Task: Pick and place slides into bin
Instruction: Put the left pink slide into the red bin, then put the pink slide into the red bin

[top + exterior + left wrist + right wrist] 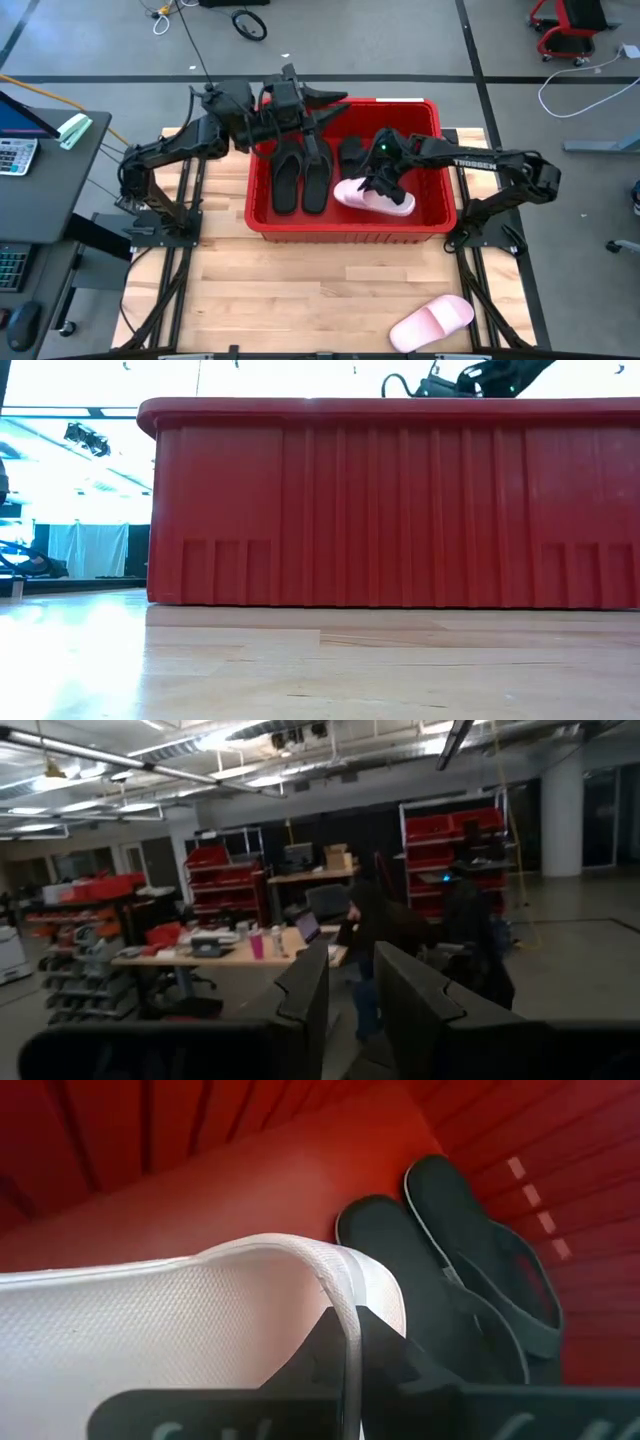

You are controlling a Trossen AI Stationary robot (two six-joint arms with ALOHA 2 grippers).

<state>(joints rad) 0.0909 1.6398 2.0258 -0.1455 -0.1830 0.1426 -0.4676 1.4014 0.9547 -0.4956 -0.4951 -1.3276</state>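
Observation:
The red bin [345,222] stands mid-table and fills the low view [400,500]. Two black flip-flops [300,175] lie side by side on its floor at the left and also show in the right wrist view [470,1270]. Black slides [355,150] lie behind the middle. My right gripper [378,185] is inside the bin at the right, shut on a pale pink slide [375,197]. The other pink slide [430,322] lies on the table near its front right. My left gripper [325,100] hovers open and empty over the bin's far edge. My right gripper [345,1370] pinches the pink slide's strap [345,1305] between its two fingers, one on each face of the thin band. It comes from above, slanting from the table's right. The slide is low inside the bin; whether it rests on the floor I cannot tell.
The bin's walls surround my right gripper. The wooden tabletop [300,300] lies in front of the bin. A desk with a keyboard [20,150] stands off the table's left. In the left wrist view a person [385,935] is in the room beyond.

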